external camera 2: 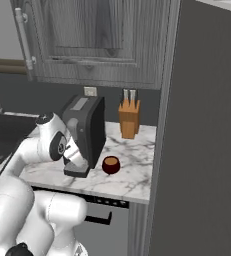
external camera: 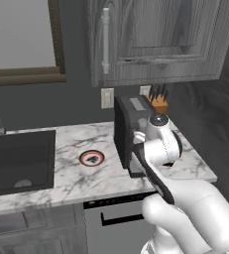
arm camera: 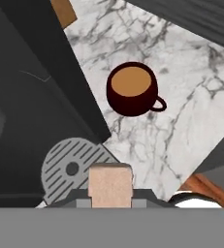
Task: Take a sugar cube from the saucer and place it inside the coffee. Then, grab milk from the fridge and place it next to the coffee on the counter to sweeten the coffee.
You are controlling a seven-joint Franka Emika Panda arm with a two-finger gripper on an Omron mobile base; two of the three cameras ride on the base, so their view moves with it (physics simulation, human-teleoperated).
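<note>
— What's the room like where you are?

— I'm at the counter point(external camera: 86, 178), white marble with grey veins, grey wood cabinets below and a grey upper cabinet point(external camera: 155, 39) above. The wall behind is dark, with a pale outlet plate point(external camera: 107, 97) on it. A black sink point(external camera: 19, 161) is set into the counter's left part. Toward the right end stands a tall black coffee machine point(external camera 2: 87, 132), and behind it, at the back edge, a wooden knife block point(external camera 2: 129, 119). A dark tall panel point(external camera 2: 202, 140) closes off the counter's right end.

— And the containers?

— The coffee point(arm camera: 131, 88) is a rounded dark red-brown cup, tan liquid inside, upright near the front edge just beside the machine's base, on the side toward the right end. The saucer point(external camera: 91, 158), orange-red rim with dark marks in its pale centre, lies between the sink and the machine, well apart from the cup.

— Any writing you can read?

— None I can make out.

— And your claw?

— My claw point(arm camera: 110, 196) hangs above the machine's round drip grate point(arm camera: 72, 169), closed on the sugar cube point(arm camera: 110, 184), a pale tan block between my fingertips, with the coffee beyond it on the marble.
</note>
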